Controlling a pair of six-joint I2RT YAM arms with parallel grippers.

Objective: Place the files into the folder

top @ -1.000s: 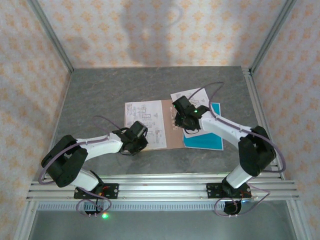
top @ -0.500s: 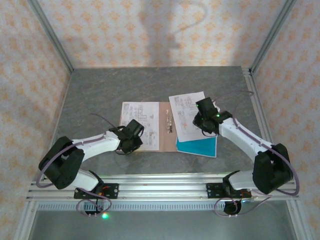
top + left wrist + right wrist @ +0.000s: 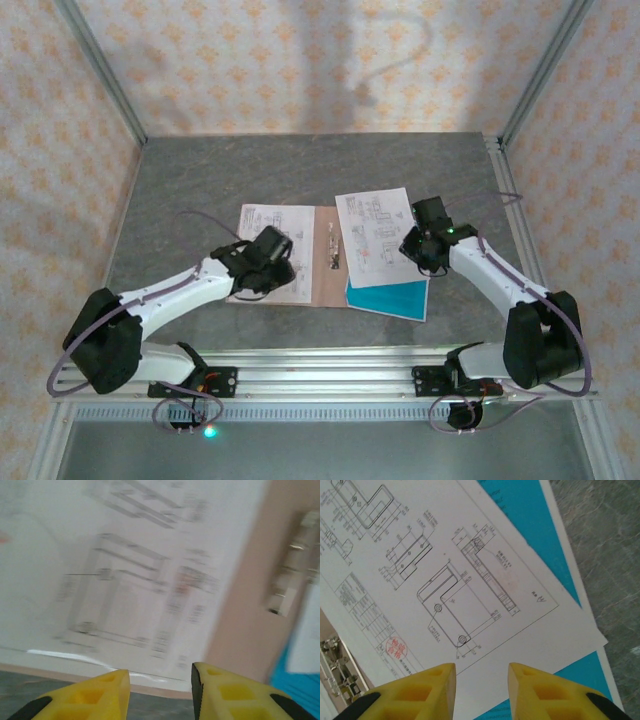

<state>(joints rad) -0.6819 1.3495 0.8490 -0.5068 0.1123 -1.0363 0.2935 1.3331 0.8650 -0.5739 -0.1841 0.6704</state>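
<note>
One printed sheet [image 3: 268,222] lies on the left half of the open folder [image 3: 318,285]. A second printed sheet [image 3: 372,235], skewed across the folder's right edge atop the teal sheet [image 3: 395,298], is not yet in. The left gripper [image 3: 160,680], at the first sheet's near edge, and the right gripper [image 3: 481,680], over the second, both stand parted, holding nothing.

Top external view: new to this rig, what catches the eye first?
A pinkish folder lies open at centre, a printed sheet on its left half. A second printed sheet lies tilted over a teal sheet at right. Left gripper and right gripper hover open over the papers.
</note>
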